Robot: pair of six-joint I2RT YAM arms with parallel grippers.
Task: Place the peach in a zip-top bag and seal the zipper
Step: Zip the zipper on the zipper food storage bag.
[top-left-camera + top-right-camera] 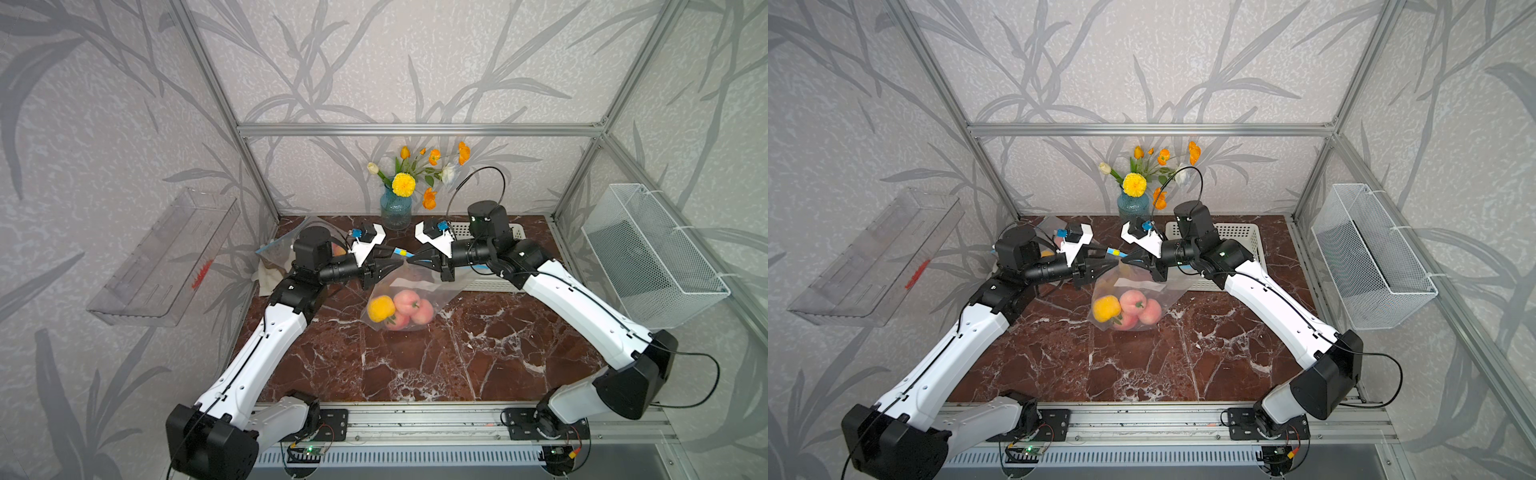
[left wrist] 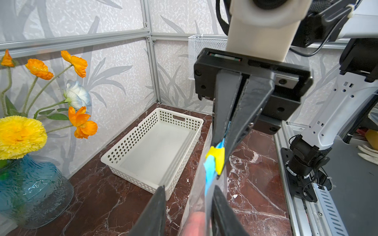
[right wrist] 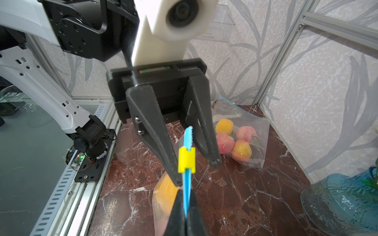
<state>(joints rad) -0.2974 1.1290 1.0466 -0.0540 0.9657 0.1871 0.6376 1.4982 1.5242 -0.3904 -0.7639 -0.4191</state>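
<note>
A clear zip-top bag (image 1: 419,280) (image 1: 1167,293) hangs between my two grippers, its bottom clear of the marble. Inside it lie pink peaches (image 1: 409,305) (image 1: 1133,301) and a yellow fruit (image 1: 381,308). My right gripper (image 1: 411,259) (image 3: 185,216) is shut on the bag's blue zipper strip (image 3: 186,183). A yellow slider (image 3: 186,160) (image 2: 216,158) sits on that strip just beyond its tips. My left gripper (image 1: 395,266) (image 2: 190,188) is open and straddles the bag's top by the slider. The strip lies against one of its fingers (image 2: 223,212).
A second bag of fruit (image 3: 241,139) (image 1: 282,249) lies at the back left. A white perforated basket (image 2: 131,132) (image 1: 1237,230) stands behind the right arm. A blue vase with flowers (image 1: 396,208) is at the back wall. A wire basket (image 1: 652,253) and a clear shelf (image 1: 166,257) hang on the side walls.
</note>
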